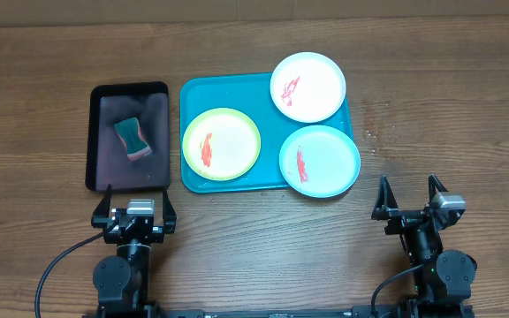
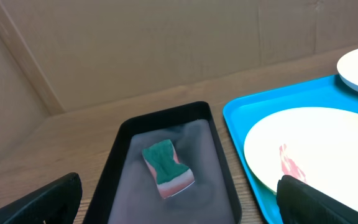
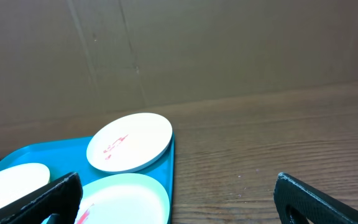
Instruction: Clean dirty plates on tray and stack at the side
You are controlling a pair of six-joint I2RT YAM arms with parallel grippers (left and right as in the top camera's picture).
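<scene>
- We see all three plates lying flat inside the turquoise tray (image 1: 237, 88), each apart from the others, none stacked.
- The green-rimmed plate (image 1: 221, 143) is at the tray's left, nearest the black tray (image 1: 92, 141). The white plate (image 1: 307, 86) is at the far right corner, overhanging the rim. The mint plate (image 1: 320, 162) is at the near right corner, also over the rim.
- Red smears (image 1: 207, 150) show on every plate, so we count none as cleaned.
- No plate stands on the bare table (image 1: 449, 106) beside the tray, so no stack has been begun.
- The green and pink sponge (image 1: 132, 140) lies alone in the black tray, with nothing touching it.
- The left claw (image 1: 138, 201) has its jaws spread wide and holds nothing. It sits at the near table edge, just beside the black tray's near rim.
- The right claw (image 1: 408, 184) also has its jaws spread wide and holds nothing. It sits near the front edge, apart from the mint plate.
- Our judgement is that the task is at its very start. Left to do are taking up the sponge, wiping three plates and stacking three plates at the side.
</scene>
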